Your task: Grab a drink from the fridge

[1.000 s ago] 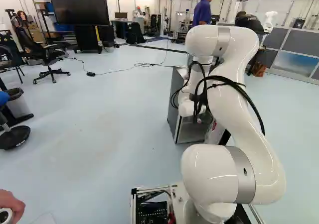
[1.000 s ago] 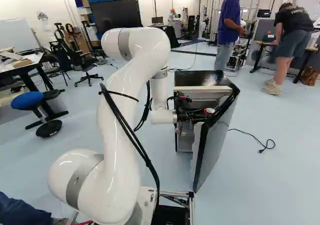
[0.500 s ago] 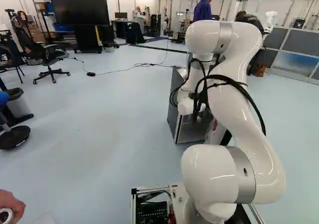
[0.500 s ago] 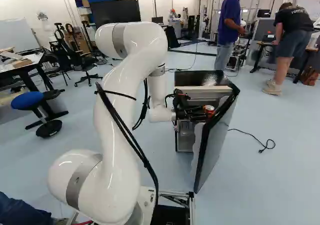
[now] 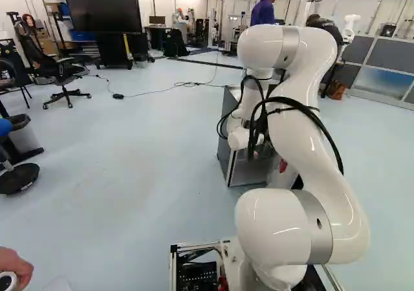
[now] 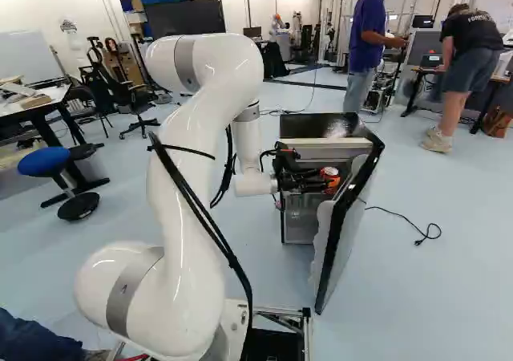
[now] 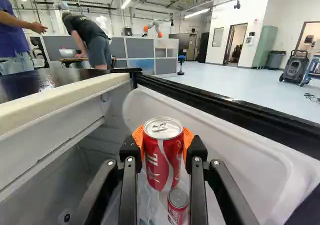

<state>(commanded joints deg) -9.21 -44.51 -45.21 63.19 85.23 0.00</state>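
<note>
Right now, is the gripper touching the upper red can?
Touching. The wrist view shows the gripper with orange pads against both sides of the upper red can.

Arm (image 6: 192,192) up from the near lowest joint, long white link leaning far, elbow (image 6: 188,62) bent high. Forearm (image 6: 247,136) hangs steeply down to the wrist (image 6: 255,184). Gripper (image 6: 327,181) roughly level, pointing right in right base view. Wrist view: gripper (image 7: 163,145) clamped, black fingers parted, orange pads (image 7: 139,138) pressing from left and right. Black cables (image 6: 199,196) run slack along the arm.
</note>
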